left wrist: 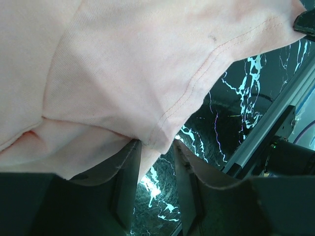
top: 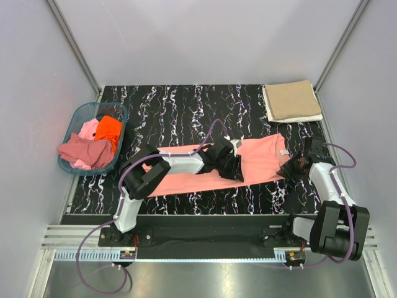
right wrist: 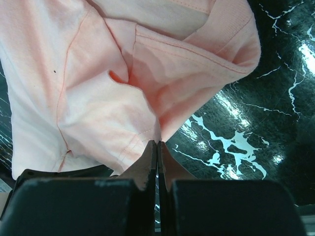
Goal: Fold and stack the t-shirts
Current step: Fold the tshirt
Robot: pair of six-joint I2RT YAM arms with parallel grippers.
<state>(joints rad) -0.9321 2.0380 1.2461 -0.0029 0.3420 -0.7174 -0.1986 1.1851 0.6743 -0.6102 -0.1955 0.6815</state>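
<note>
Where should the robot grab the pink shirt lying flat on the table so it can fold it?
Grab the salmon-pink t-shirt by its near hem, coming in low from the arms' side. It lies flat and stretched long across the table, so only that thin edge offers something to pinch. Two holds set wide apart would probably keep it from sagging.

I see a salmon-pink t-shirt [top: 263, 158] on the black, white-veined tabletop [top: 186, 108], a tan t-shirt [top: 291, 100] upper right, and an orange tee [top: 109, 130] and a dusty-rose tee [top: 84, 151] in the teal basket [top: 73, 124] at left.
</note>
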